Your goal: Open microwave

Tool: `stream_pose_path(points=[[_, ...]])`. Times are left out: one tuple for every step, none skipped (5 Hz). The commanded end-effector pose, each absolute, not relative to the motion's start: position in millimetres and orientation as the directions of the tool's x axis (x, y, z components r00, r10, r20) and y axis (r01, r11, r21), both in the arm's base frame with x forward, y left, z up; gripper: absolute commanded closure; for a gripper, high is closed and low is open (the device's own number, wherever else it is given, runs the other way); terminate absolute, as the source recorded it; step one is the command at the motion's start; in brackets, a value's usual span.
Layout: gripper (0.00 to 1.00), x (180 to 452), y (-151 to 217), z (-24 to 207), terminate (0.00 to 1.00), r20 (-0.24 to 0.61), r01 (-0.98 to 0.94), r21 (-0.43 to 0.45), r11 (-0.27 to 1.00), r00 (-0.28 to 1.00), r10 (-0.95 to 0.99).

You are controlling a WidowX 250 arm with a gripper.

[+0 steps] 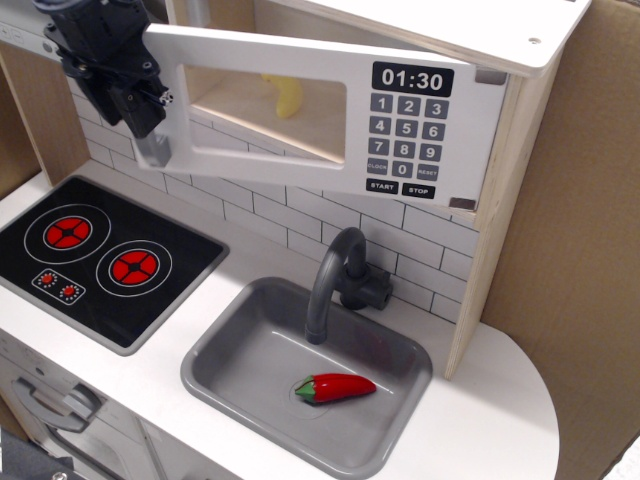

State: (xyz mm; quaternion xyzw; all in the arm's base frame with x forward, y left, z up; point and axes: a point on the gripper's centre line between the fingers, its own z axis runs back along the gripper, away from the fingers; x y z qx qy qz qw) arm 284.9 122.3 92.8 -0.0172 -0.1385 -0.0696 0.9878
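Observation:
The white toy microwave [430, 110] sits high on the play kitchen, with a black 01:30 clock and a dark keypad. Its door [265, 115] with the clear window stands swung partly open toward me, hinged at the right. My black gripper [135, 95] is at the door's left edge, shut on the grey vertical bar handle [155, 150], whose lower end pokes out below the fingers. A yellow banana-like item [288, 97] shows inside through the window.
A black stovetop [100, 260] with red burners lies at the left of the counter. A grey sink [395, 435] with a grey faucet [335, 280] holds a red pepper [335, 388]. A brown cardboard wall [575, 260] stands at the right.

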Motion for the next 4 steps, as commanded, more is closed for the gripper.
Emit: stream_pose_path(points=[[0.0,312.6,101.2,163.2,0.0,0.32,0.049,-0.1,0.994,0.947,-0.015],[0.0,337.0,102.1,184.3,0.0,0.34,-0.002,-0.154,0.988,0.939,0.055],[0.0,358.5,109.9,191.2,0.0,0.329,-0.065,-0.197,0.978,0.935,0.128],[0.0,364.6,114.2,176.1,0.0,0.312,-0.09,-0.161,0.983,0.94,0.137]])
